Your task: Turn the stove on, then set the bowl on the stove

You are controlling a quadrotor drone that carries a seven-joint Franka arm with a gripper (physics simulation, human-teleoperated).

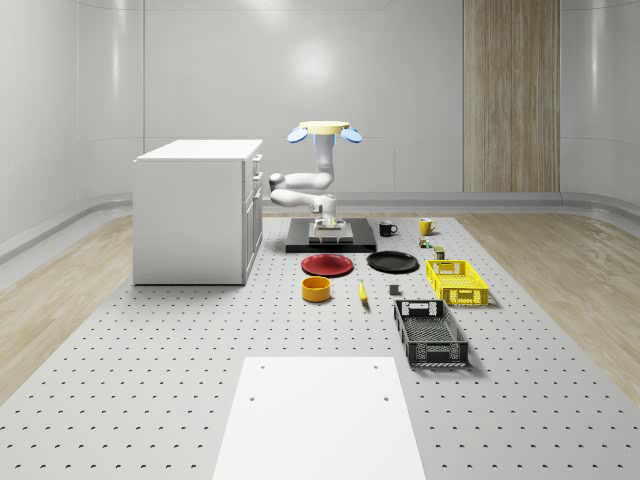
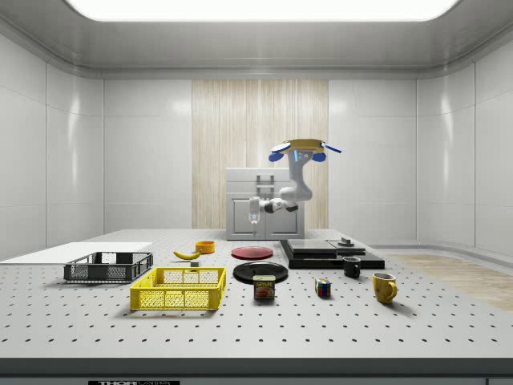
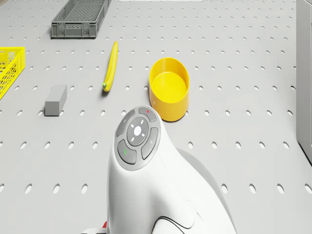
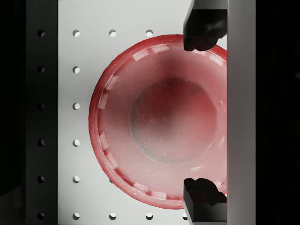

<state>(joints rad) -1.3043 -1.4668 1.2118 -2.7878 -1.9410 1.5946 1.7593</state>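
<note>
Drone (image 1: 325, 130): hovering in the air above the far end of the table, over the stove (image 1: 330, 237), beside the white cabinet (image 1: 195, 210); arm (image 1: 310, 180) hangs folded beneath it. Gripper (image 4: 202, 112): fingers (image 4: 202, 28) apart, holding nothing, pointed straight down at the red plate (image 4: 161, 122), which lies flat on the perforated table (image 4: 79, 108) between the two fingertips as seen in the wrist view. Bowl (image 1: 316, 289): yellow, upright, standing on the table just nearer the whole-scene camera than the red plate, well apart from the gripper and off the stove. Stove: dark flat slab on the table by the cabinet, with a knob (image 2: 345, 241) that the side view shows on its top. Around the bowl: banana (image 3: 110, 66) close by, small grey block (image 3: 55, 100), black plate (image 1: 392, 262) next to the red one, yellow crate (image 1: 457, 282), dark grey crate (image 1: 430, 333). Side view adds a tin (image 2: 264, 288), a coloured cube (image 2: 322, 288), a black mug (image 2: 351, 267) and a yellow mug (image 2: 384, 287) near the table's front. Drone view gives the bowl's hollow interior, with the arm's wrist joint in the foreground.
</note>
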